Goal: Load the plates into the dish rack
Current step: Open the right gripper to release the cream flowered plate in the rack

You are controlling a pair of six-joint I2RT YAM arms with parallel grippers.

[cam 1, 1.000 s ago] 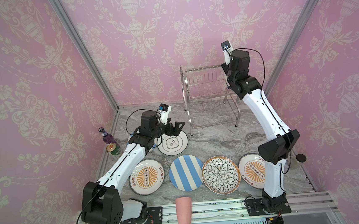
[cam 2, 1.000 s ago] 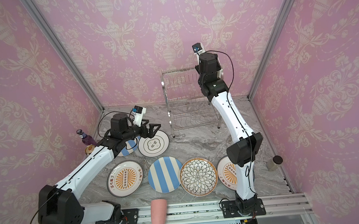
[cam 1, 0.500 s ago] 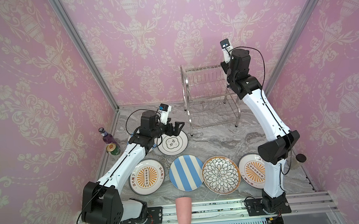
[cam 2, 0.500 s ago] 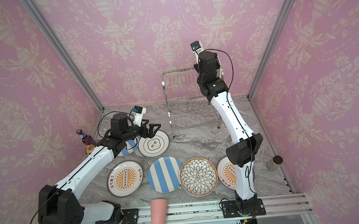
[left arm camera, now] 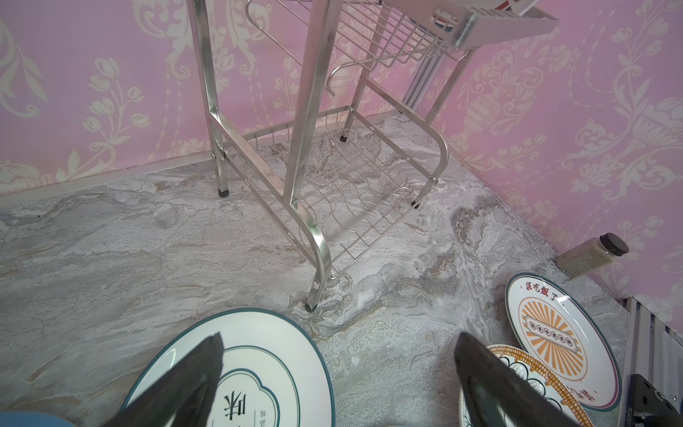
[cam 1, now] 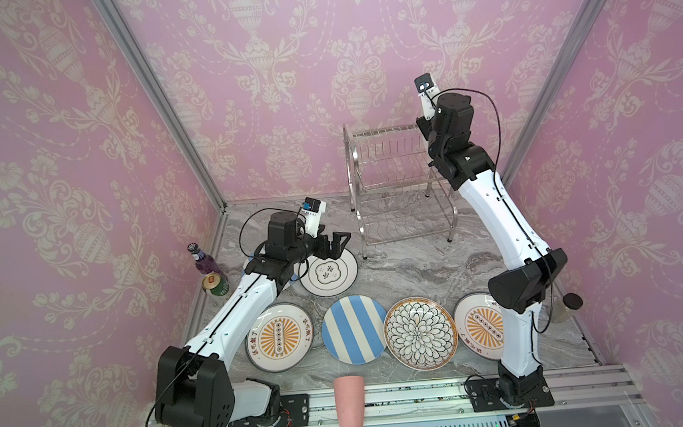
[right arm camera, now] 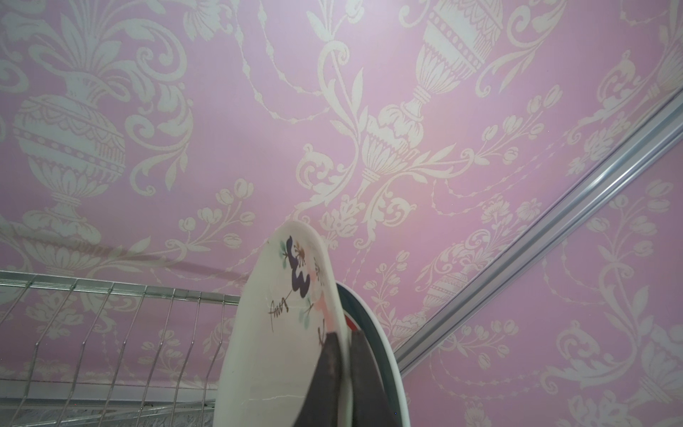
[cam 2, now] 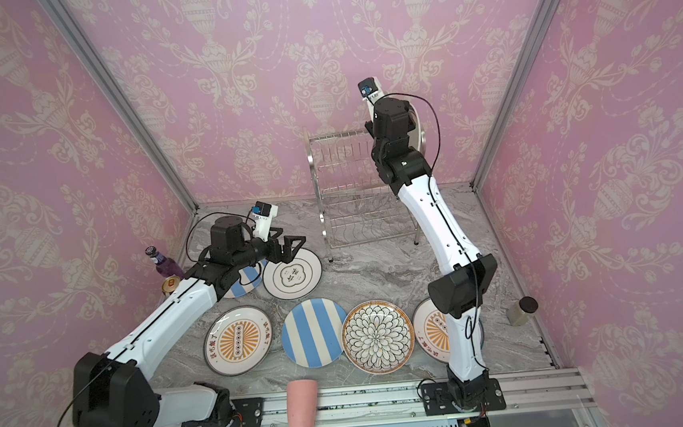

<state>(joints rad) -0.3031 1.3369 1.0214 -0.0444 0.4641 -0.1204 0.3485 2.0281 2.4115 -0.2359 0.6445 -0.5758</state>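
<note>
At the top tier of the tall two-tier silver wire dish rack [cam 1: 395,177]: ease straight down between upright prongs, on edge, clear of the navy-rimmed plate [right arm camera: 369,318] just behind. Round cream ceramic plate [right arm camera: 273,332], glossy, painted floral sprigs. Right gripper [right arm camera: 343,342] pinching its rim; left gripper [left arm camera: 339,338] spread wide, empty.

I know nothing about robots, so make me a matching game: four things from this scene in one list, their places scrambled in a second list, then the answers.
Things
1. pink cup
2. flowered plate
3. purple bottle
4. dark-ringed plate

Places
A. beside a green can, by the left wall
B. flat on the table, under the open left gripper
C. at the front, by the rail
D. held on edge by the right gripper at the top of the dish rack

Pairs: 1-C, 2-D, 3-A, 4-B
</note>
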